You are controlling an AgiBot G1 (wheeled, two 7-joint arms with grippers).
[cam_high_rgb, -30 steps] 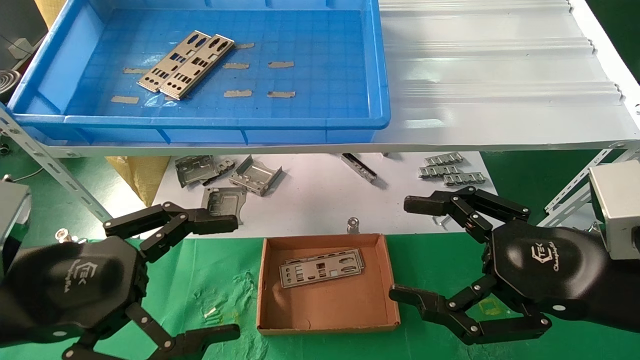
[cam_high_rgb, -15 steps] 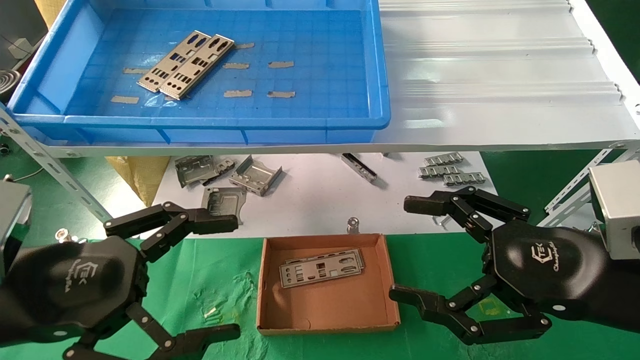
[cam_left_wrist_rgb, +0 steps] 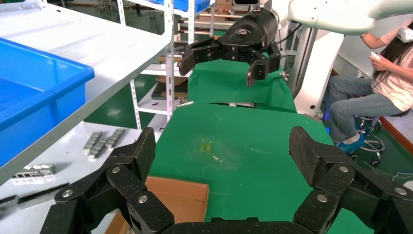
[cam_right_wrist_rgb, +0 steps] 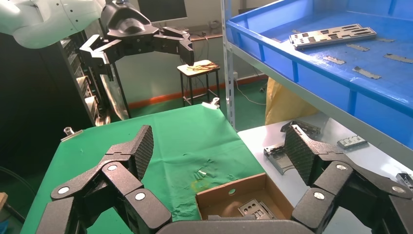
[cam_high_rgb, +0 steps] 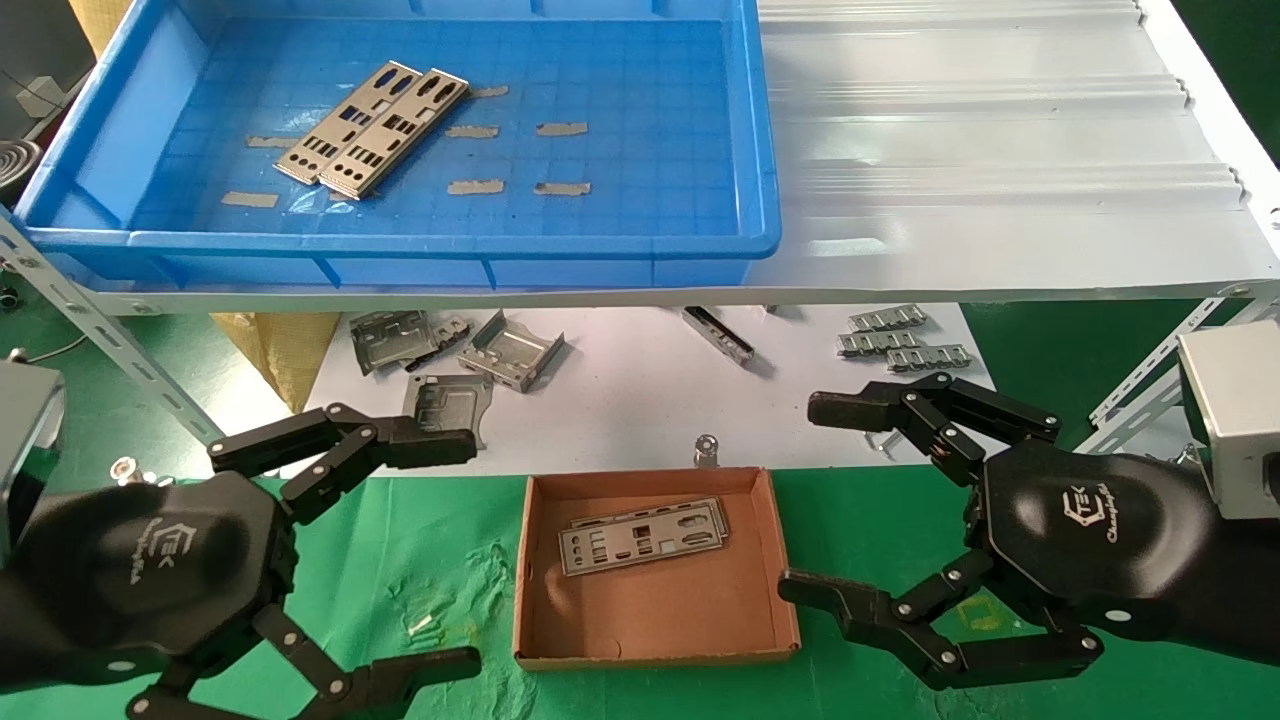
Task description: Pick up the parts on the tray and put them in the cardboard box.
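Note:
Two silver punched plates point(cam_high_rgb: 372, 130) lie side by side in the blue tray point(cam_high_rgb: 620, 243) on the upper shelf; they also show in the right wrist view point(cam_right_wrist_rgb: 333, 35). The cardboard box point(cam_high_rgb: 654, 655) sits on the green cloth below, holding stacked plates point(cam_high_rgb: 642, 535), partly seen in the right wrist view point(cam_right_wrist_rgb: 257, 209). My left gripper point(cam_high_rgb: 455, 555) is open and empty, left of the box. My right gripper point(cam_high_rgb: 815, 497) is open and empty, right of the box. Both hang low, well away from the tray.
Bent metal brackets point(cam_high_rgb: 510, 350) and linked chain-like strips point(cam_high_rgb: 900, 343) lie on the white sheet point(cam_high_rgb: 640, 400) under the shelf. The white shelf edge point(cam_high_rgb: 900, 290) juts out above them. A small metal clip stands behind the box. A seated person point(cam_left_wrist_rgb: 375, 92) is beyond the table.

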